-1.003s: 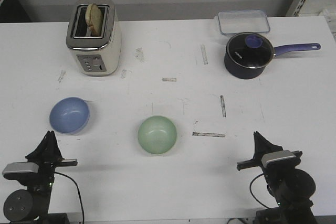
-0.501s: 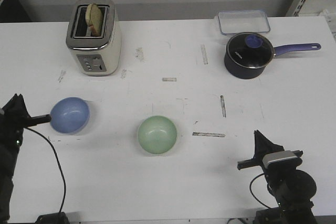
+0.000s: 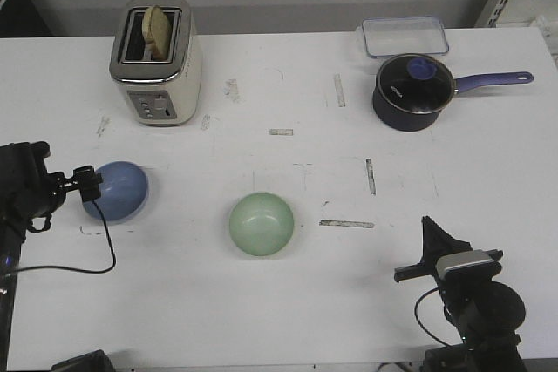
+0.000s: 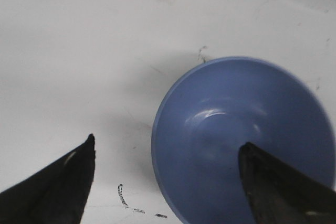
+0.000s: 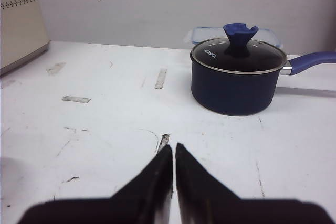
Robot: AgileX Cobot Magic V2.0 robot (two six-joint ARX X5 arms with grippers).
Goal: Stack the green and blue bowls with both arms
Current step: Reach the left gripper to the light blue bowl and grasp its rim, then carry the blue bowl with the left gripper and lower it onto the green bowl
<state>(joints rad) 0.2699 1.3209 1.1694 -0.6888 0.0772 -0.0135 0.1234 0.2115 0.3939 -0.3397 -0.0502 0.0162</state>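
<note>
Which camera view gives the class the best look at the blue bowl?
The left wrist view: the blue bowl fills it, showing rim and inside between the open left end effector fingers. The front view shows it small, partly hidden by that end effector. The right wrist view misses it.

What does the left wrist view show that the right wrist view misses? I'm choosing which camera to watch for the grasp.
Only the left wrist view shows the light periwinkle blue round bowl, with the open left gripper straddling its rim. Only the right wrist view shows the dark navy saucepan with a glass lid and the shut right gripper. Both show the scuffed white table.
</note>
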